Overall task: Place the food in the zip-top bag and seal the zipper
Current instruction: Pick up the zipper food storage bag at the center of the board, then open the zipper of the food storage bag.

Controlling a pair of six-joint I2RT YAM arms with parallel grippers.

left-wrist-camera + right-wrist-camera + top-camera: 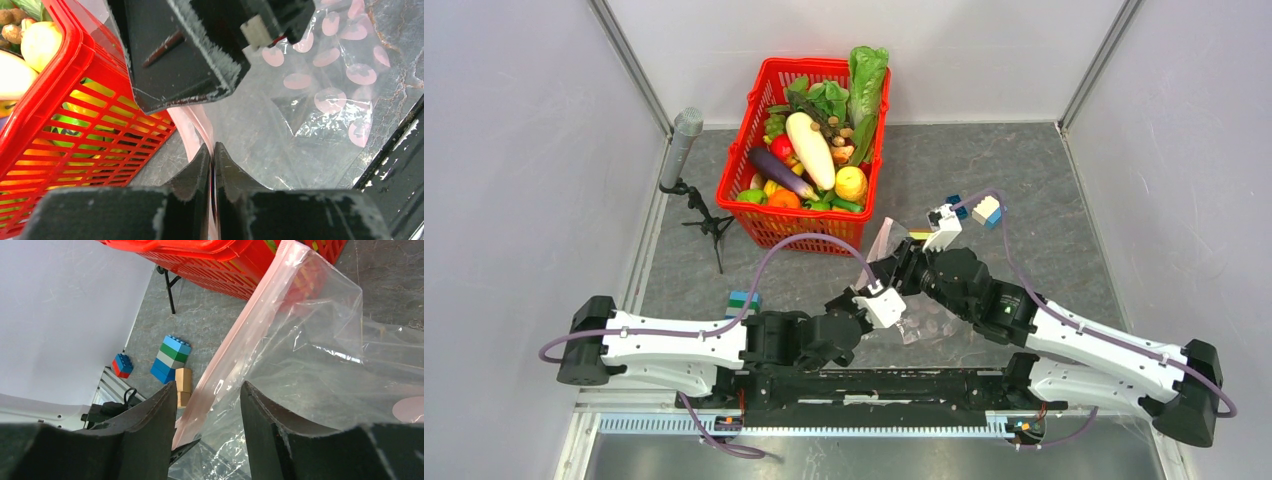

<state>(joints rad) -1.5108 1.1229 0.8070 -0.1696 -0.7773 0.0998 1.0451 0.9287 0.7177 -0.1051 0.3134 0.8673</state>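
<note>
The food lies in the red mesh basket [764, 225]: white radish [811, 150], purple eggplant [781, 172], leafy greens [865, 75], yellow fruit [851, 183], orange [784, 199]. The clear dotted zip-top bag [929, 322] lies in front of the basket with its mouth lifted. My left gripper [212, 149] is shut on the pink zipper strip [192, 127]; it is near the table middle [864, 285]. My right gripper [208, 387] is open, its fingers on either side of the zipper strip [235, 345], just above the left gripper [896, 268]. No food shows in the bag [320, 365]. The slider tab is not visible.
A microphone on a small tripod [682, 150] stands left of the basket. A stack of coloured blocks [743, 301] sits by the left arm, with a wooden block [183, 385] and a red-blue block [122, 365] nearby. More blocks [984, 208] lie behind the right gripper. Walls enclose three sides.
</note>
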